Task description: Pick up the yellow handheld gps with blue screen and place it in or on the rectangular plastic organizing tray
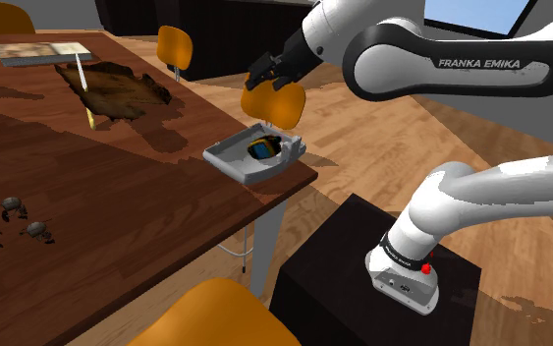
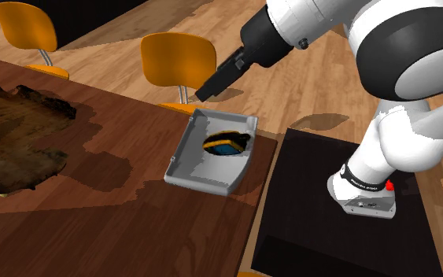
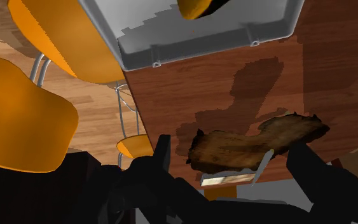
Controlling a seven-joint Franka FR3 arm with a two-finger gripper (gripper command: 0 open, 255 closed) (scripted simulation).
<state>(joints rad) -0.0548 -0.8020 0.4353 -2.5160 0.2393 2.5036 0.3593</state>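
The yellow handheld gps (image 1: 262,149) with its blue screen lies inside the grey rectangular tray (image 1: 227,157), which sits at the corner of the brown wooden table. In the second exterior view the gps (image 2: 226,144) rests near the middle of the tray (image 2: 200,177). My black gripper (image 1: 264,74) hangs above the tray, apart from it. From the second exterior view the gripper (image 2: 208,90) points down at a slant toward the tray's far wall. In the wrist view the fingers (image 3: 161,153) stand apart with nothing between them, and the tray (image 3: 203,32) and a yellow bit of the gps (image 3: 199,7) lie ahead.
An orange chair (image 1: 276,101) stands just beyond the table corner, with another chair (image 1: 179,46) farther back. A dark brown ragged mat (image 1: 117,86), a book (image 1: 43,51) and small dark objects (image 1: 14,206) lie on the table. The black stand (image 1: 362,265) is beside the table edge.
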